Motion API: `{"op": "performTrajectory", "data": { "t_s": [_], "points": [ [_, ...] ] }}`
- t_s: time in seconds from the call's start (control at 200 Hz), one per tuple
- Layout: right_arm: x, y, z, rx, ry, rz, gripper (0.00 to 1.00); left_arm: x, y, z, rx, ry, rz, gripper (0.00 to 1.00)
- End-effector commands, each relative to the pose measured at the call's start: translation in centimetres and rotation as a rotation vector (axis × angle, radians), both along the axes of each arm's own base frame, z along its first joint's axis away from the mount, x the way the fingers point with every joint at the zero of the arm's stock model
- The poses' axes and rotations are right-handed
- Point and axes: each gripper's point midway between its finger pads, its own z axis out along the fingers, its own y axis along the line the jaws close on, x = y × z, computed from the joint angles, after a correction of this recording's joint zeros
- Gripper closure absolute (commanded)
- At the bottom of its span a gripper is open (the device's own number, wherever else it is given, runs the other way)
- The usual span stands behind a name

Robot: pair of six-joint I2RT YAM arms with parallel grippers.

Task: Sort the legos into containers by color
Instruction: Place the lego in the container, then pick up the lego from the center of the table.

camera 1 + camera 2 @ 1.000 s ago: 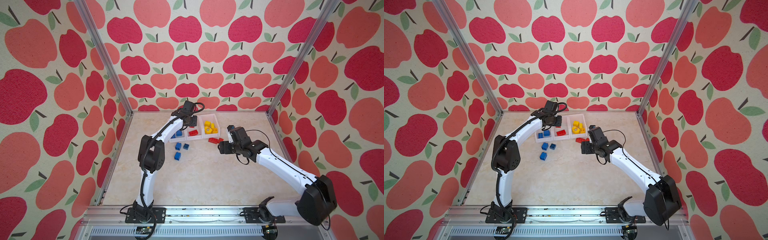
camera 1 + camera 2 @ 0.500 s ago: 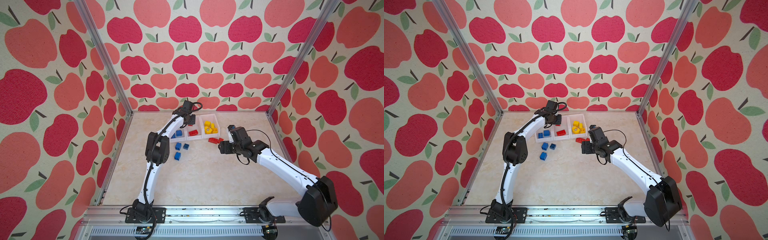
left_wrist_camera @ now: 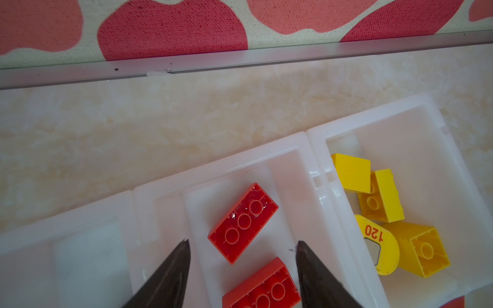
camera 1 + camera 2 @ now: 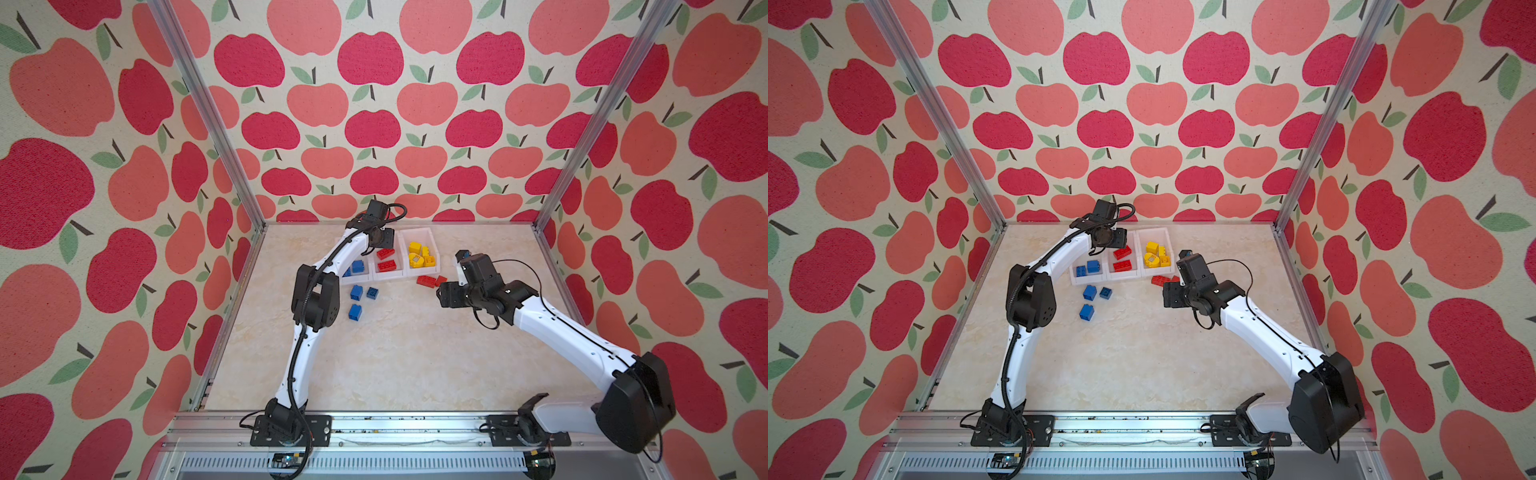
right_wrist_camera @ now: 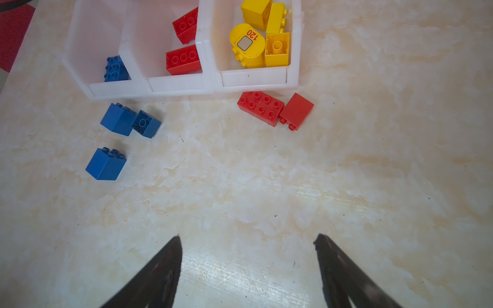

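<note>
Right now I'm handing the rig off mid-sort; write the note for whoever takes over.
Left pincer: open, empty, above the middle bin.
Right pincer: open, empty, over the bare table.
Done: two sorted red bricks lie in the middle bin, four yellow pieces in the yellow bin, two sorted blue bricks in the blue bin.
Left: three loose blue bricks and two loose red bricks on the table in front of the bins.

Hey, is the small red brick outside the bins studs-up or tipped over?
Tipped over: in the right wrist view the small red brick shows a plain face up, its studs pointing sideways.
</note>
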Motion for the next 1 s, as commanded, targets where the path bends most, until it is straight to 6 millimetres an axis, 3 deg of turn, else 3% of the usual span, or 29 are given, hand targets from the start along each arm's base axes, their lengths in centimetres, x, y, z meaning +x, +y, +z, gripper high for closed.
{"op": "performTrajectory", "data": {
  "t_s": [0.0, 0.265, 0.6, 0.995],
  "points": [
    [-0.3, -0.8, 0.3, -0.006, 0.002, -0.025, 0.19, -0.8, -0.7, 3.0, -0.003, -0.031, -0.026, 0.33],
    [-0.3, -0.8, 0.1, -0.006, 0.005, -0.025, 0.18, -4.1, -1.5, 4.2, -0.041, -0.012, -0.046, 0.3],
    [-0.3, -0.9, 0.0, -0.005, 0.008, -0.02, 0.17, -11.3, -0.2, 4.3, -0.099, 0.065, -0.028, 0.26],
    [-0.2, -0.8, -0.6, 0.001, 0.023, -0.018, 0.16, -19.6, 3.8, 2.9, -0.059, 0.181, 0.001, 0.2]
  ]
}}
